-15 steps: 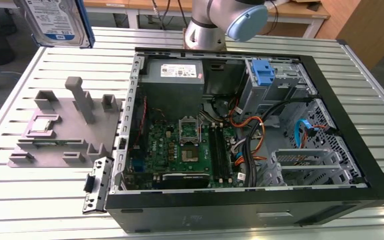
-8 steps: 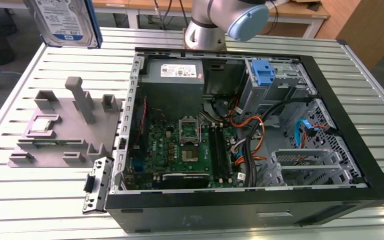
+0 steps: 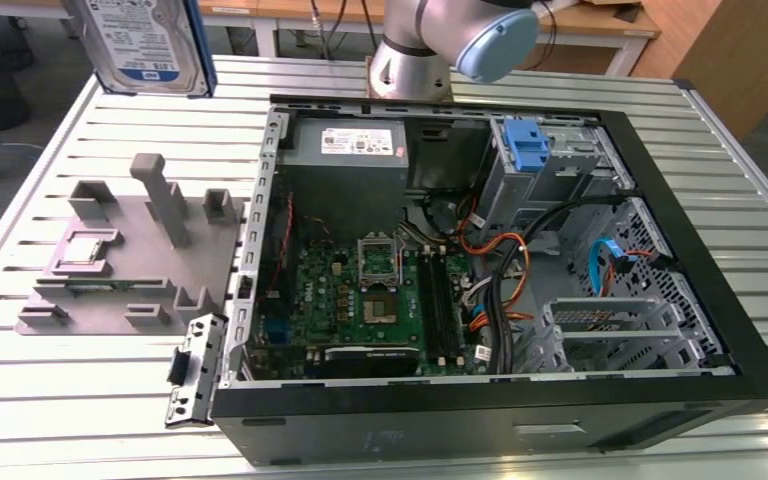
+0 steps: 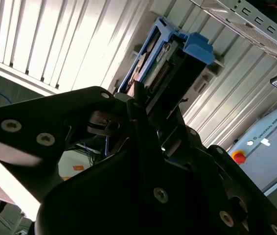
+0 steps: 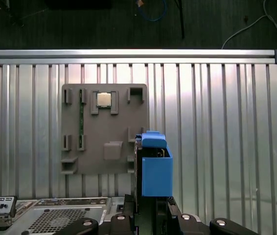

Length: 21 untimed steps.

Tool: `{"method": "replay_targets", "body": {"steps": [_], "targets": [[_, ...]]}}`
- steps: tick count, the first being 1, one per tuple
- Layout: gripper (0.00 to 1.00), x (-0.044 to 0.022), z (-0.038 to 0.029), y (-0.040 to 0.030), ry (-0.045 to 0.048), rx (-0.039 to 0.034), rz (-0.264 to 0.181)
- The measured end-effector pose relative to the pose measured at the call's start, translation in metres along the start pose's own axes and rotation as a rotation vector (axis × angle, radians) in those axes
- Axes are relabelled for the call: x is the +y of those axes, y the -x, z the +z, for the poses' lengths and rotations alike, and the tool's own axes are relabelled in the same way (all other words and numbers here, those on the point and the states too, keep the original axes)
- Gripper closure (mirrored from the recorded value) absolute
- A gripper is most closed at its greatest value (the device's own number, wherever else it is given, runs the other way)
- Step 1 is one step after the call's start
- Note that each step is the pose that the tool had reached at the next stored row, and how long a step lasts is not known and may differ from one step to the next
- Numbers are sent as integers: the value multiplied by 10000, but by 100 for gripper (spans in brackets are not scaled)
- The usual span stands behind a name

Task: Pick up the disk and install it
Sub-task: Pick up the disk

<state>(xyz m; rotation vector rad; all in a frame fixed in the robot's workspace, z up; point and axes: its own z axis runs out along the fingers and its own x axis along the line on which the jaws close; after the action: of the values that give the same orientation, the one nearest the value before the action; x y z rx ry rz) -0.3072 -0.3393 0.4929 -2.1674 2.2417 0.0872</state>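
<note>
We see the pincer [image 4: 146,110] clamped on the disk [image 3: 144,45].
It hangs above the table [image 3: 64,400], near the grey tray [image 3: 131,250], apart from the open computer case [image 3: 731,340].

We see the disk [image 3: 144,40] silver, its label white and blue, its frame bright blue. The computer case [image 3: 491,425] is black; inside it a green motherboard [image 3: 344,290] and orange cables [image 3: 495,243], beside it a grey tray [image 3: 131,250].
</note>
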Motion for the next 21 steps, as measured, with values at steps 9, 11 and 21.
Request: {"method": "replay_targets", "body": {"steps": [9, 11, 21], "targets": [[65, -40, -1, 1, -1, 0, 1], [65, -81, -2, 3, 0, 1, 1], [65, -294, -7, 10, 1, 0, 1]]}}
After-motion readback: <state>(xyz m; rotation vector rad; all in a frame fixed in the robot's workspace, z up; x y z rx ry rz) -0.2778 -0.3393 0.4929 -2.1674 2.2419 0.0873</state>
